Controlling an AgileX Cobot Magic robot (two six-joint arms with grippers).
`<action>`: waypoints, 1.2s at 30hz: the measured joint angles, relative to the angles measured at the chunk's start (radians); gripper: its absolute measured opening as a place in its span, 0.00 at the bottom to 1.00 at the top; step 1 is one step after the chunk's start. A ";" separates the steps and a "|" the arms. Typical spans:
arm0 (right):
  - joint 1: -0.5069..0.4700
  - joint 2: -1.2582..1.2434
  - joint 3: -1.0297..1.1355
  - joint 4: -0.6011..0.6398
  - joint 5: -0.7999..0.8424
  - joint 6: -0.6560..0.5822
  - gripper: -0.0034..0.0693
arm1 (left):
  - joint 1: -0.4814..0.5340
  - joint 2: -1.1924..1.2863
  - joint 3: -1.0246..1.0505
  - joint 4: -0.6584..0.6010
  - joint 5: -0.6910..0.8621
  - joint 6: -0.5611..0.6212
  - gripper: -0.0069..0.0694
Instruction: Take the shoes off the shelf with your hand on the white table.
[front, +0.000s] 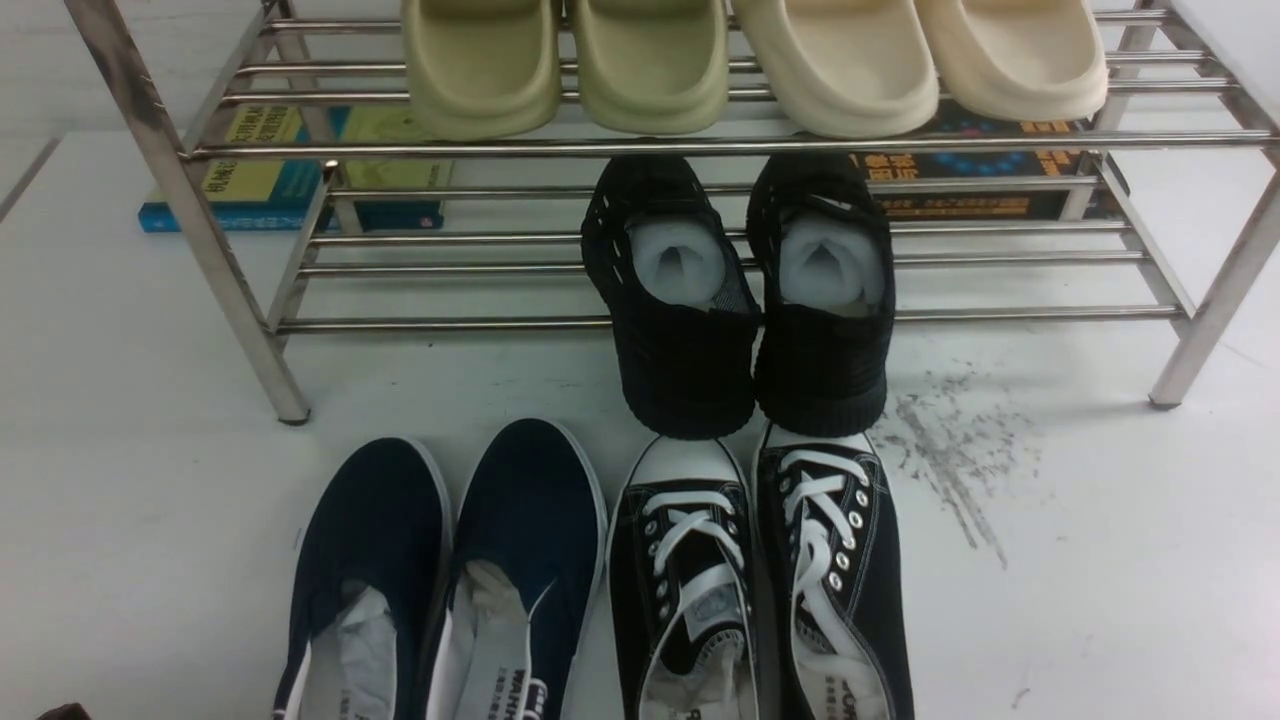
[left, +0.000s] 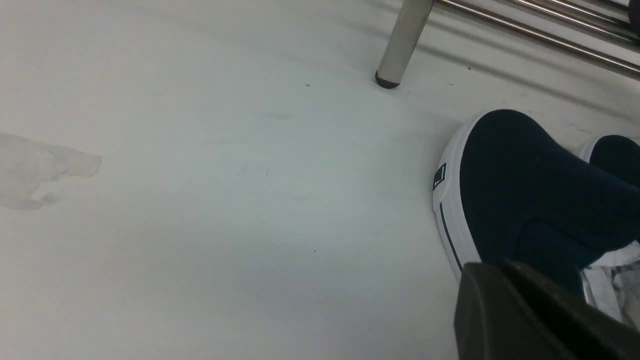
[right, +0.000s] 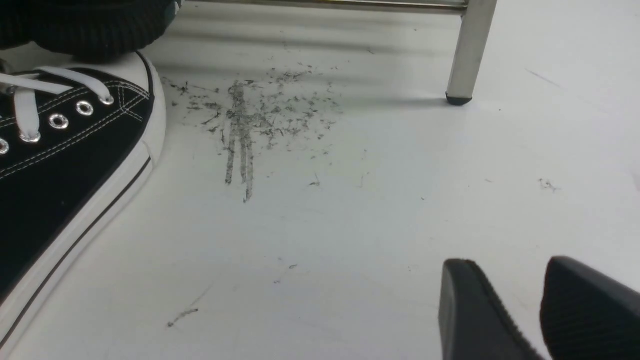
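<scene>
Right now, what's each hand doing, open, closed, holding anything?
Left hand: closed, holding nothing, beside the navy shoes.
Right hand: open, empty, above the white table.

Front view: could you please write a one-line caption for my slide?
Navy slip-ons and black lace-up sneakers stand on the white table before the steel shelf.

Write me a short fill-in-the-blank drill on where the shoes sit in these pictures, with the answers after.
1. The navy slip-ons lie on the white ____, not on the shelf.
2. The black mesh shoes sit half on the shelf's ____ tier.
3. Two pairs of pale slides rest on the ____ tier.
4. The lace-up sneakers have ____ laces.

Answers: table; lower; top; white
</scene>
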 joint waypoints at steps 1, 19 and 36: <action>0.000 0.000 0.000 0.000 0.000 0.000 0.37 | 0.000 0.000 0.000 0.000 0.000 0.005 0.16; 0.000 0.000 0.000 0.000 0.000 0.000 0.37 | 0.023 0.000 0.000 0.001 0.000 0.064 0.18; 0.000 0.000 0.000 0.000 0.000 0.000 0.37 | 0.023 0.000 -0.001 -0.044 0.004 0.137 0.20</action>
